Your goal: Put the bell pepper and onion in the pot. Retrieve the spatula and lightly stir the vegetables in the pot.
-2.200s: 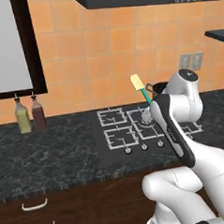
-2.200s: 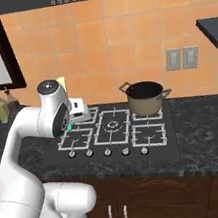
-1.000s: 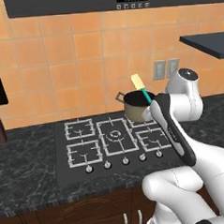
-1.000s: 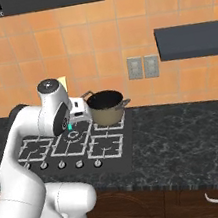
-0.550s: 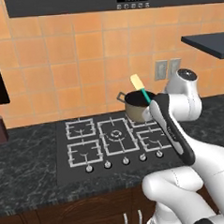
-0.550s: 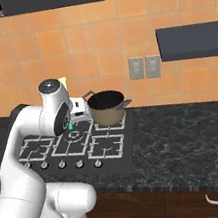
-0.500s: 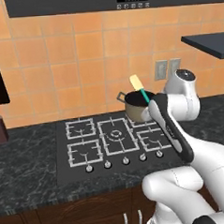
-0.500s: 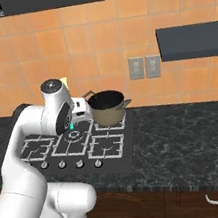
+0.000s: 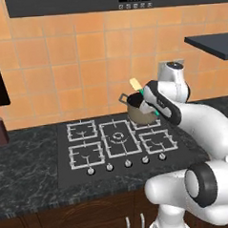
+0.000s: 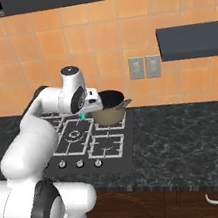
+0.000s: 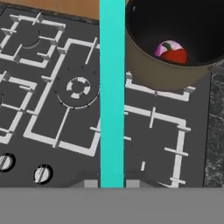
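Hand view looks down on a black gas stove (image 11: 65,96) with white grates. A straight teal spatula (image 11: 112,94) handle runs up the middle of the picture from the end effector (image 11: 112,183), whose tips are clamped on the handle's lower end. To the upper right sits the pot (image 11: 162,72), tan outside and dark inside, on a rear burner. The red bell pepper (image 11: 176,55) and the pink-purple onion (image 11: 169,45) lie touching at its bottom.

Left base view shows the cream blade raised just above the pot's far rim.

The spatula looks light, stiff and smooth, so a grip so low on the long handle may let it pivot. Both vegetables look small and likely to roll. The pot's wall is the edge to clear. Open air lies above it, and the tiled wall (image 9: 74,61) stands close behind.
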Controlling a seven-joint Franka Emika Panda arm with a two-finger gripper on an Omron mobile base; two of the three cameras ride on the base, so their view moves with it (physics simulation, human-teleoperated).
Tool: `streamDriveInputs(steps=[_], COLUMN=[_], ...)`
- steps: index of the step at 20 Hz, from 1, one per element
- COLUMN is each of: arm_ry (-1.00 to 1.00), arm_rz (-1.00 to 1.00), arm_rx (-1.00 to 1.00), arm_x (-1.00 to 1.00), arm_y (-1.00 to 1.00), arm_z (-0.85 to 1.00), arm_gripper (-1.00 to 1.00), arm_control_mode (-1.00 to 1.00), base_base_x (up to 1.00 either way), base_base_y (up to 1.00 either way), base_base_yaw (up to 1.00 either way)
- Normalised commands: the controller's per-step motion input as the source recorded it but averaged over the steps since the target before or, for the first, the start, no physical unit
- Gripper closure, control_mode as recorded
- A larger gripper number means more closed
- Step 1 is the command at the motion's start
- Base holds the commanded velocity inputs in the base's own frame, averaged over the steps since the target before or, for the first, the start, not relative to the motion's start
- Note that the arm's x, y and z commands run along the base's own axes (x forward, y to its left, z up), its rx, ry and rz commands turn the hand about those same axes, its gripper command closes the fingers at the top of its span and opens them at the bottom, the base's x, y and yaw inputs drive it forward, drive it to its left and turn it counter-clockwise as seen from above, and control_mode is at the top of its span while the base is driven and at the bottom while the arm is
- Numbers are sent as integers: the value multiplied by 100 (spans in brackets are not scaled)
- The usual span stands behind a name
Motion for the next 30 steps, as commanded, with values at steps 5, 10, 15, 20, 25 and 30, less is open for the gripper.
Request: streamDriveInputs(steps=[5,10,15,20,25,30], arm_ry=[10,9,1,0,0,1], arm_rz=[-3,0,-1,-2,-6,1], arm_rx=[0,-3,-1,-1,-15,-11], arm_x=[72,95,63,12,30,14], arm_y=[-16,-47,-27,-2,-12,-4], arm_z=[3,-4,-4,0,-14,-7], arm_gripper=[100,100,100,100,100,100], arm_control_mode=[-100,-100,-100,-100,-100,-100], base_base_x=[0,0,0,0,0,0], base_base_y=[0,0,0,0,0,0], base_base_yaw=[0,0,0,0,0,0])
